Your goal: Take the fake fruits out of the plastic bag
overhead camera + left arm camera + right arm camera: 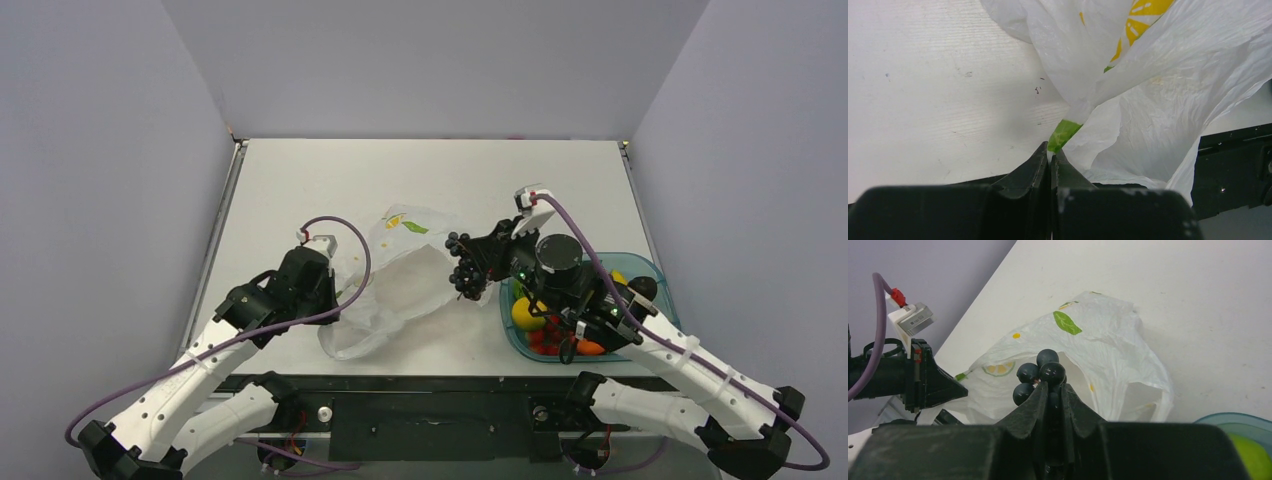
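One bunch of purple grapes (1040,372), held just beside the plastic bag (400,290) mouth, clamped in the closed right hand (1050,392); probably light, hard, slippery; grip across the cluster; bag limp, crinkly, lying on the counter (420,170), edge pinched in the closed left hand (1050,156); other fake fruits (527,313) in teal tray (655,268); lemon-and-leaf print; no legible writing.

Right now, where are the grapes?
Top view, right of centre: the grapes hang in the shut right gripper, between the plastic bag mouth and the teal tray.
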Motion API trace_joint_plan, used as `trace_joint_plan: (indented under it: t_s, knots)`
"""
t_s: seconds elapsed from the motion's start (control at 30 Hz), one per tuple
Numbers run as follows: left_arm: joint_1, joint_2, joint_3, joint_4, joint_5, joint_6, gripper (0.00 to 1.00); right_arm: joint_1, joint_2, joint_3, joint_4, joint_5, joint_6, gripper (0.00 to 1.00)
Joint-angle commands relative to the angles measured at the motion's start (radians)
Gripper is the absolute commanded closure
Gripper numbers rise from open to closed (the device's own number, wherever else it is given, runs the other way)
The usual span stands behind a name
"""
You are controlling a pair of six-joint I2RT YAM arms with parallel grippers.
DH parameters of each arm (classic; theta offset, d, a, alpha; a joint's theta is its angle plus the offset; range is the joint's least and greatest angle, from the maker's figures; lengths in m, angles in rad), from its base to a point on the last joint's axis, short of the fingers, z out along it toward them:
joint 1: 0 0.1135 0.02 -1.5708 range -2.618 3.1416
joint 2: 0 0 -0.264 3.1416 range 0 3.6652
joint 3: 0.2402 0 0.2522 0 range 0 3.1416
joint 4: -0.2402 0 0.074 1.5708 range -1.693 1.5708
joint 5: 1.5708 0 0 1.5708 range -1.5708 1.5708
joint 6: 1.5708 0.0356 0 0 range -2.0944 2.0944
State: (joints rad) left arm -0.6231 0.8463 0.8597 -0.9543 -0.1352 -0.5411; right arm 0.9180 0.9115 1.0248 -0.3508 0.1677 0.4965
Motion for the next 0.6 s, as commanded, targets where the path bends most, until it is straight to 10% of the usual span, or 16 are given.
trace_joint_plan:
  t_s: [0.0, 0.57]
  knots:
    - [-0.006, -0.006, 0.011, 0.017, -0.028, -0.011, 1.00, 0.005, -0.087, 0.037, -0.072, 0.145, -0.040, 1.00]
    - [-0.006, -0.064, 0.006, 0.030, -0.008, -0.002, 1.00, -0.194, -0.225, -0.084, -0.314, 0.753, 0.139, 1.00]
